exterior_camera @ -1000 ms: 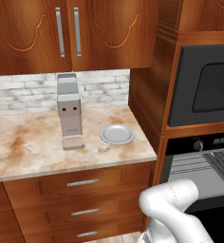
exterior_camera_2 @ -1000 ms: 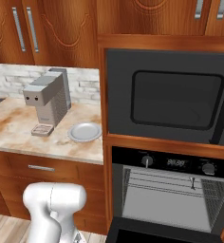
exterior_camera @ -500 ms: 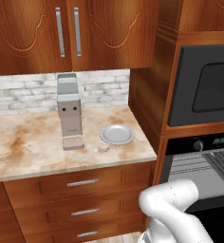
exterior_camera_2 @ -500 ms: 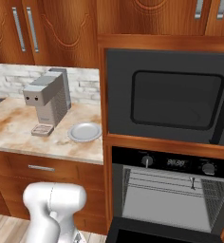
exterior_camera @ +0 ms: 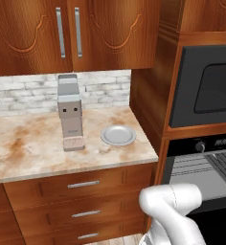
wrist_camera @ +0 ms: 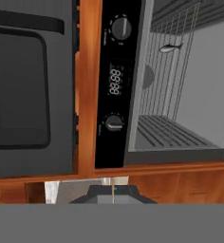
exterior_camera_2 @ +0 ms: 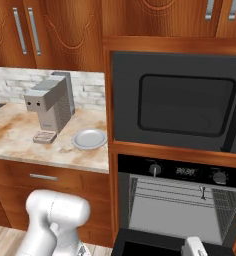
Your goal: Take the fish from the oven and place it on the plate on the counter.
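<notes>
My fingers (wrist_camera: pixel 113 194) are pressed shut with nothing between them, not yet at the open oven (wrist_camera: pixel 180 85). Beyond, the fish (wrist_camera: pixel 170 47) lies on a wire rack inside, ready to lift out. Farther off, the plate (exterior_camera: pixel 118 135) waits bare on the counter (exterior_camera: pixel 33 148).

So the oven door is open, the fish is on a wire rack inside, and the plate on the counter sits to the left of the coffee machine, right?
Not quite. The plate sits to the right of the coffee machine, toward the oven, as the left base view shows. The rest holds: the oven is open and the fish is on a wire rack inside, with the plate on the counter.
</notes>
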